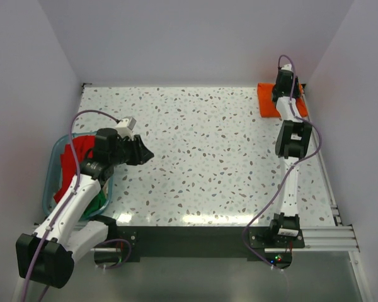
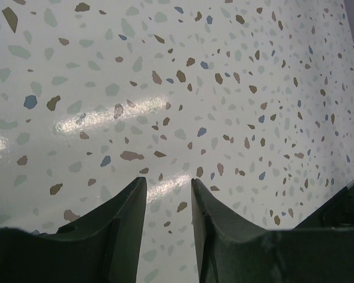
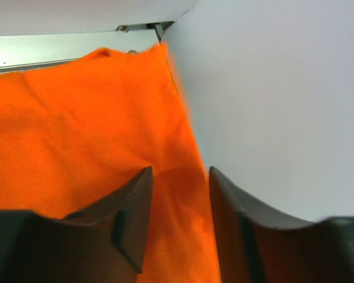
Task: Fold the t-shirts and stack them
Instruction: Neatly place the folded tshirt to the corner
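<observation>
While the right gripper [image 3: 180, 175] hangs open-jawed over the orange t-shirt [image 3: 65, 118] in the far corner, the left gripper [image 2: 168, 184], parted and empty, sits nearest the t-shirts [image 1: 69, 162] in the tub [image 1: 47, 189].

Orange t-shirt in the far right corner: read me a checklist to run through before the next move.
1. The bright orange cloth t-shirt lies folded in the far right corner: ok.
2. The right gripper stands over it, jaws apart: ok.
3. The left gripper is open, holding nothing, over the bare speckled table: ok.
4. The red t-shirt and green t-shirt lie bunched in the translucent teal plastic tub, unfolded: not ok.
5. Orange fold neat under the arm: cannot tell.
</observation>
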Controlling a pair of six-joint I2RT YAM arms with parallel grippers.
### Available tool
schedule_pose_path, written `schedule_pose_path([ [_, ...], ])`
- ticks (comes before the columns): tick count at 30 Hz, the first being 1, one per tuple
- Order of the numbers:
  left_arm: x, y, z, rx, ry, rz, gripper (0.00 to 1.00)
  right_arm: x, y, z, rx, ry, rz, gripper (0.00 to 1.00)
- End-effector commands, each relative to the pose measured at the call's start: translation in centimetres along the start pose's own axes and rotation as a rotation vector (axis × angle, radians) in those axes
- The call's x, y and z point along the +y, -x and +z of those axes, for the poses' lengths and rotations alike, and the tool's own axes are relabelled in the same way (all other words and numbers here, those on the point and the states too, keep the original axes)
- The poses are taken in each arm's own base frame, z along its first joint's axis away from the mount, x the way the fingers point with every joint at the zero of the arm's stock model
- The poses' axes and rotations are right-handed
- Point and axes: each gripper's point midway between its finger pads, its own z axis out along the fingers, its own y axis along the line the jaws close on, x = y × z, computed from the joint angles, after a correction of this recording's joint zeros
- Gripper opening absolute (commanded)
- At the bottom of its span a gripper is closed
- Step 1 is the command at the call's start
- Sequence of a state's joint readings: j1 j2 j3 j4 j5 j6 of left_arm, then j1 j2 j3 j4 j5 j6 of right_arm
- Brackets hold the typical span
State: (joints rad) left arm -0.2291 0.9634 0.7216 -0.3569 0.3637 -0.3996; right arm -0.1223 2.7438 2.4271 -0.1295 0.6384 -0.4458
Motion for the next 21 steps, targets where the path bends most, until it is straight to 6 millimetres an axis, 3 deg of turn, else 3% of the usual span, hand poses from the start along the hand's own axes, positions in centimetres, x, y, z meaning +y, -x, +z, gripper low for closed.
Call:
schedule_pose_path([
  [1,-0.2,0.8,0.0,-0.031,-0.022,0.034,0.41,-2.4,4.3,-0.9,-0.101,-0.074,0.098,0.50],
  [3,-0.1,0.7,0.0,-0.030,-0.020,0.032,0.41,-2.4,3.6,-1.4,-0.080,-0.102,0.098,0.72],
  [4,-0.2,0.8,0.0,-0.034,-0.021,0.033,0.41,-2.6,3.9,-1.7,-0.093,-0.118,0.112,0.98],
  [11,-0.3,0.8,-0.1,-0.034,-0.031,0.033,0.41,-5.0,5.5,-5.6,-0.106,-0.200,0.271,0.99],
  [14,-0.3,1.1,-0.2,-0.047,-0.031,0.033,0.41,-5.2,4.5,-7.0,-0.088,-0.207,0.336,0.99],
  [15,-0.3,1.1,-0.3,-0.050,-0.030,0.032,0.41,-6.4,5.3,-8.1,-0.103,-0.215,0.372,0.99],
  [18,-0.4,1.2,-0.4,-0.057,-0.031,0.035,0.41,-7.6,4.8,-10.0,-0.082,-0.226,0.448,0.99],
  [20,-0.3,1.3,-0.5,-0.061,-0.029,0.035,0.41,-7.1,3.9,-11.0,-0.058,-0.214,0.494,0.99],
  [21,-0.3,1.4,-0.5,-0.063,-0.027,0.034,0.41,-7.6,4.7,-12.6,-0.071,-0.196,0.542,0.99],
])
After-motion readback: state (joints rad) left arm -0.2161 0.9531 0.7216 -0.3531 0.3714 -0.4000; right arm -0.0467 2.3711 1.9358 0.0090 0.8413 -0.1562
